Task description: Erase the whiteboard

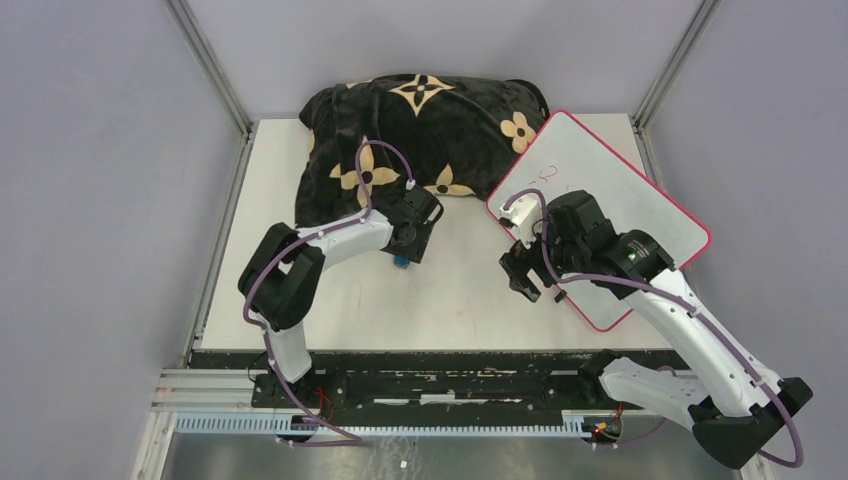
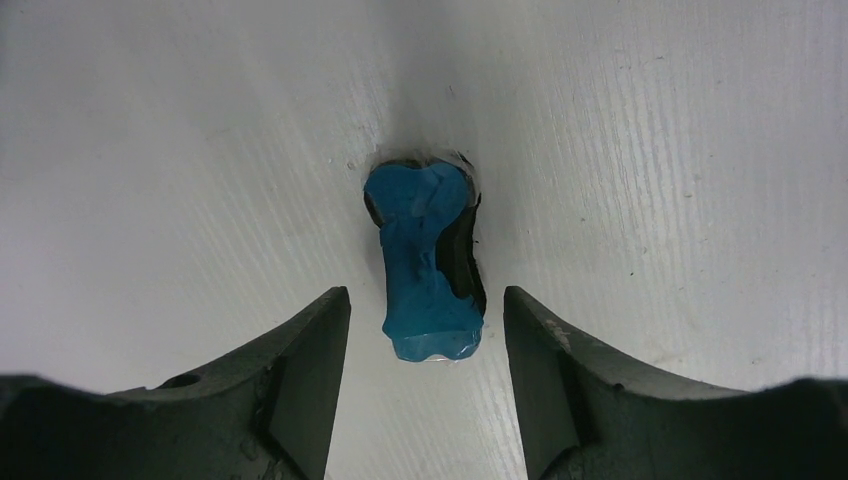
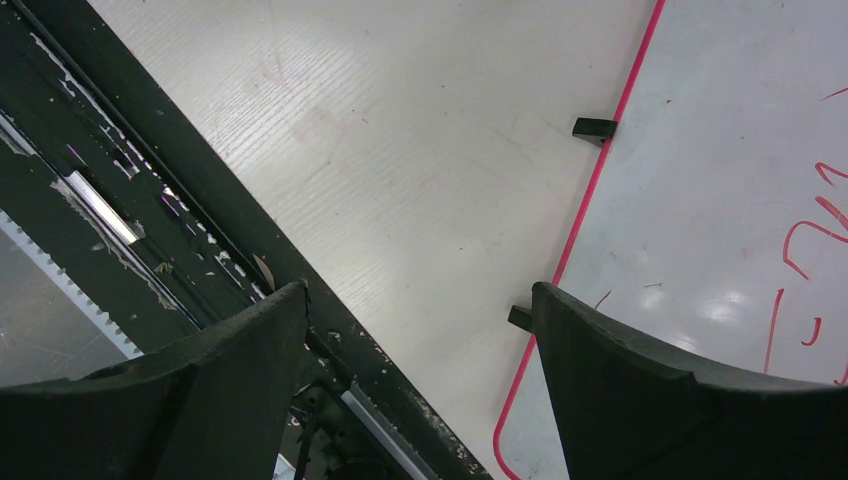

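Even, diffuse overhead illumination.
Mild glare on whiteboard [image 3: 735, 305]; soft shadows on tabletop [image 2: 650, 150]; wrist-view foreground slightly blurred.

No readable writing to call here, just red handwritten strokes [image 3: 790, 240] on the whiteboard [image 1: 610, 180], too loose to make out as letters.
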